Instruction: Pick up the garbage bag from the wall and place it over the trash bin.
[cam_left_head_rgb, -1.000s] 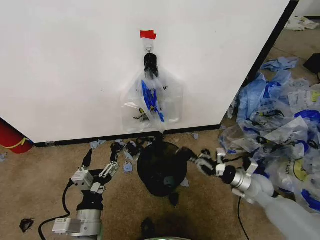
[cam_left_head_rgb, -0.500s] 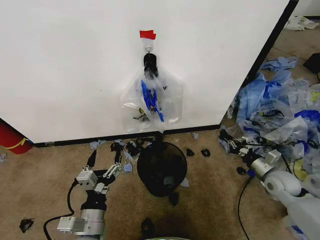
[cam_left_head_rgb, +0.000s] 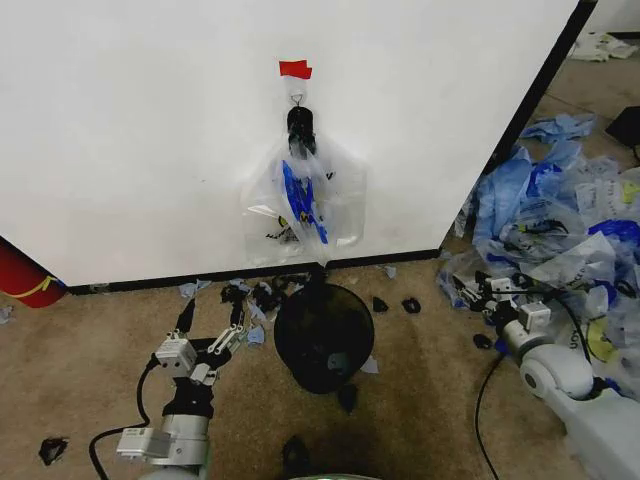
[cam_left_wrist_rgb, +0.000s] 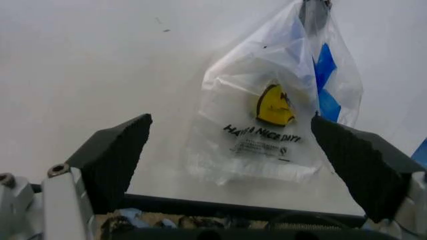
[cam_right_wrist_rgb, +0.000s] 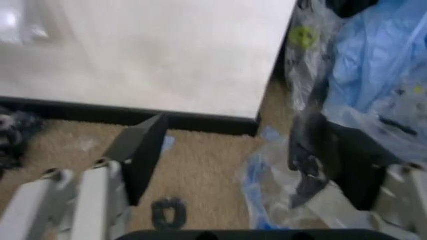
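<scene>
The bag (cam_left_head_rgb: 305, 195) hangs on the wall (cam_left_head_rgb: 140, 130) from a hook under a strip of red tape (cam_left_head_rgb: 295, 69), straight above the bin (cam_left_head_rgb: 323, 335). The bin stands on the carpet just in front of the baseboard. My left gripper (cam_left_head_rgb: 211, 322) sits low on the bin's left, jaws spread wide and empty; through my left wrist camera the bag (cam_left_wrist_rgb: 273, 107) shows between my two pads (cam_left_wrist_rgb: 113, 155), well ahead of them and untouched. My right gripper (cam_left_head_rgb: 478, 290) is off to the bin's right, at the edge of a heap of loose bags (cam_left_head_rgb: 560, 220), jaws open, holding nothing, well apart from the hanging bag.
</scene>
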